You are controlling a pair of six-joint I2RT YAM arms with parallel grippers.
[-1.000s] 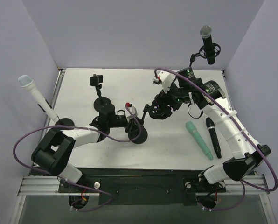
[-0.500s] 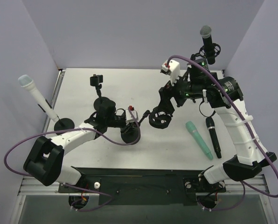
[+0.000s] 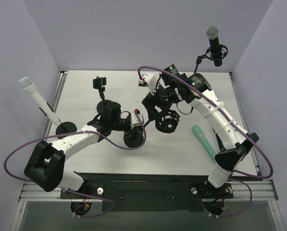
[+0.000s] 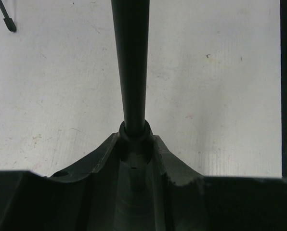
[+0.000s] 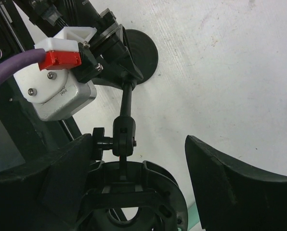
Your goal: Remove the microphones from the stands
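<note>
**Teal mic flat on the table, centre stand held by the pole**

Room first: the white table [image 3: 81,96] is boxed in by lavender walls [image 3: 134,33] on three sides, and a black rail [image 3: 148,180] is run along the near edge. The left side is crowded by a white microphone [image 3: 35,96] tilted on its own stand and a small clip stand [image 3: 101,85]. A black microphone [image 3: 215,45] is stood upright at the far right corner. Bare surface can be seen at far centre and in front of the centre stand.

The teal microphone [image 3: 204,143] is laid flat, right of centre. Its long axis is run from far-left to near-right, thicker end toward the back wall.

It's parked near the right gripper [image 3: 160,111] but off to its right, not touched, and well apart from the left gripper [image 3: 129,126]. The right fingers [image 5: 61,178] are spread wide either side of the shock mount [image 5: 134,202]. The left gripper is clenched on the stand pole [image 4: 133,62], well above the round base [image 3: 134,139].
</note>
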